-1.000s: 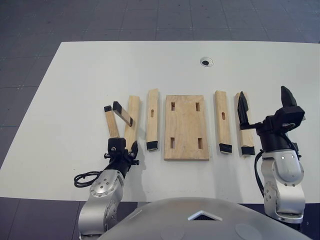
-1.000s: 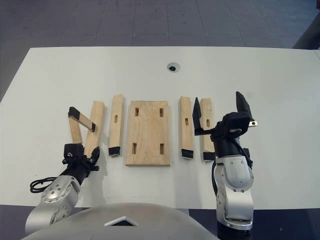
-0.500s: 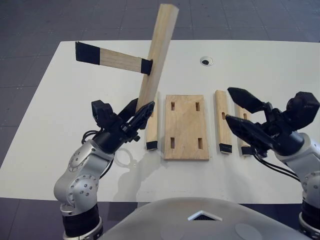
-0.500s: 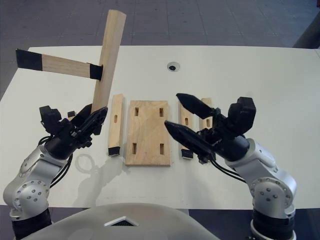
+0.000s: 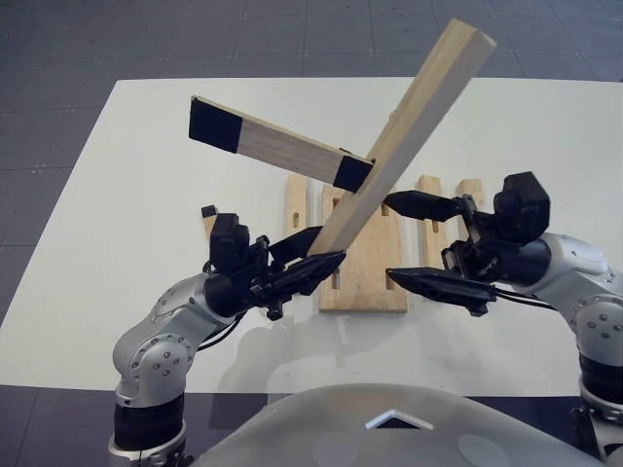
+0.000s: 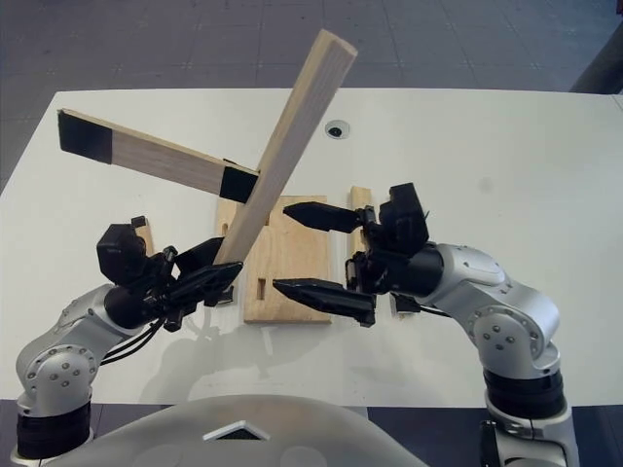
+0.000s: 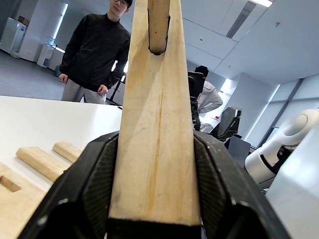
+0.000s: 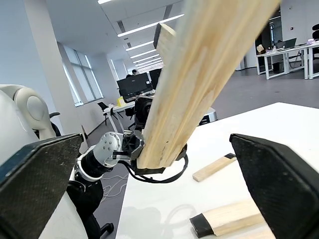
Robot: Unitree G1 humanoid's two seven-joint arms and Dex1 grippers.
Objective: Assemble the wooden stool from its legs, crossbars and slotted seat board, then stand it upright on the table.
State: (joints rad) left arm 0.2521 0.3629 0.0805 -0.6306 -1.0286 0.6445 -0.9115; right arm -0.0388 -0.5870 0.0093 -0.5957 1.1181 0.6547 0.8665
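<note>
Left end effector (image 5: 313,261) was clenched on the bottom end of a leg (image 5: 409,126), held tilted up off the surface (image 5: 146,195). A black-tipped crossbar (image 5: 277,146) sat in the leg's slot, jutting left. Right end effector (image 5: 391,238) was released, fingers spread wide, just beside the raised leg, over the seat board (image 5: 362,292) lying flat. Spare legs (image 5: 295,195) lay either side of the board.

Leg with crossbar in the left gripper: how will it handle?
Likely rigid: solid wood leg. Probably top-heavy and prone to pivot, since the left gripper clamps only its lower end. The crossbar juts out sideways, so it may twist the leg.
</note>
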